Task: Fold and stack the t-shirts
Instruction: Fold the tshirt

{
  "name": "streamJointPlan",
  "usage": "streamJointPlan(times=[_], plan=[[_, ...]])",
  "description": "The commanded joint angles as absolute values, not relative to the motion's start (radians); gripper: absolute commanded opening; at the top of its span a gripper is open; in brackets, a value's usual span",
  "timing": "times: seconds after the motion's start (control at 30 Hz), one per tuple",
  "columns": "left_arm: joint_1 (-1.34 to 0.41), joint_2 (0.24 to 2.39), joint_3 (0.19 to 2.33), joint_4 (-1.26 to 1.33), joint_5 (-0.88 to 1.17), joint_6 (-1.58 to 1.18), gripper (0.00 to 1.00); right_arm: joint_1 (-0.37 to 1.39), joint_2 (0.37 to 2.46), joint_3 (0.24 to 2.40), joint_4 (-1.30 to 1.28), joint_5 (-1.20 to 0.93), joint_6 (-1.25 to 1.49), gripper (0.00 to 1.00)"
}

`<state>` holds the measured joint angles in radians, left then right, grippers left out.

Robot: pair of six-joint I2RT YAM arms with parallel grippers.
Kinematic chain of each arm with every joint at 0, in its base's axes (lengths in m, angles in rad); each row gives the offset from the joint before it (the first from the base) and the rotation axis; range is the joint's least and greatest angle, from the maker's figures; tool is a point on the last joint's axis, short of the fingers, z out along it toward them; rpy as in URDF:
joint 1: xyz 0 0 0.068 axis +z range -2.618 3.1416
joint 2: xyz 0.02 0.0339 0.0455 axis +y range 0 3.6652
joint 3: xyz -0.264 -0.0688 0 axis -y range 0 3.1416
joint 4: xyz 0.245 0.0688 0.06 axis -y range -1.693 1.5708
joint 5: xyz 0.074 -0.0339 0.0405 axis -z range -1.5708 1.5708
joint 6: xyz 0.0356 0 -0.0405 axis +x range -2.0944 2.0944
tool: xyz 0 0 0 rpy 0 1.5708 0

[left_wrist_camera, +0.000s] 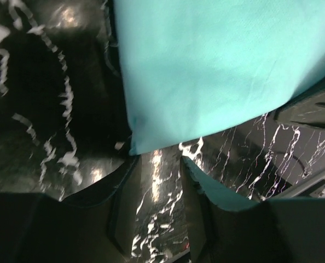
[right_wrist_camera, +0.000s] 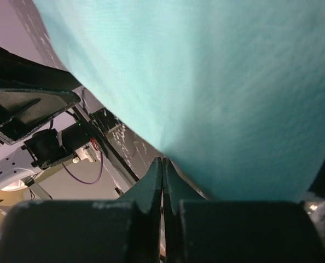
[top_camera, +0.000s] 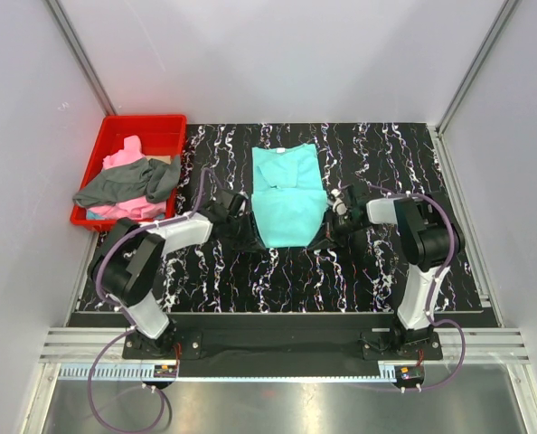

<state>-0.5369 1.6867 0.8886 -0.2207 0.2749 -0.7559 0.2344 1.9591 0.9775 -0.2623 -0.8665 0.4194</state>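
**Step in hand: folding the first garment.** The teal-turquoise cotton t-shirt point(top_camera: 288, 199) lies part-folded at the middle of the black, white-veined desk point(top_camera: 277, 280). The right hand point(right_wrist_camera: 162, 164), fingers pressed together, appears to pinch the shirt's right edge. The left hand point(left_wrist_camera: 154, 175), fingers apart, sits at the near-left corner. By judgement, the next move calls for the left hand to close on that corner, then for both to carry the near edge away. Bare desk lies beyond. The pink cotton t-shirt point(top_camera: 124, 158) and dark grey cotton t-shirt point(top_camera: 124, 187) lie in the red plastic bin point(top_camera: 115, 125), overlapping.
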Motion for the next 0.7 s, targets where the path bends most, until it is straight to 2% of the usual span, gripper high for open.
streamJointPlan(times=[0.0,0.1,0.23,0.43,0.47,0.67], plan=[[-0.534,1.562,0.919,-0.282,0.250,-0.761,0.41,0.235,1.859,0.991,-0.249,-0.856,0.449,0.00],[-0.546,1.523,0.934,-0.179,0.339,-0.810,0.42,0.274,1.851,1.025,-0.210,-0.870,0.497,0.00],[-0.569,1.578,0.988,-0.153,0.348,-0.834,0.42,0.340,1.904,1.065,-0.147,-0.867,0.548,0.00],[-0.568,1.715,1.002,-0.172,0.293,-0.818,0.39,0.347,2.008,1.120,-0.152,-0.844,0.522,0.00],[-0.568,1.744,1.002,-0.189,0.243,-0.810,0.36,0.345,2.020,1.120,-0.164,-0.836,0.503,0.00],[-0.554,1.812,0.957,-0.261,0.144,-0.796,0.33,0.322,2.051,1.055,-0.147,-0.813,0.474,0.00]])
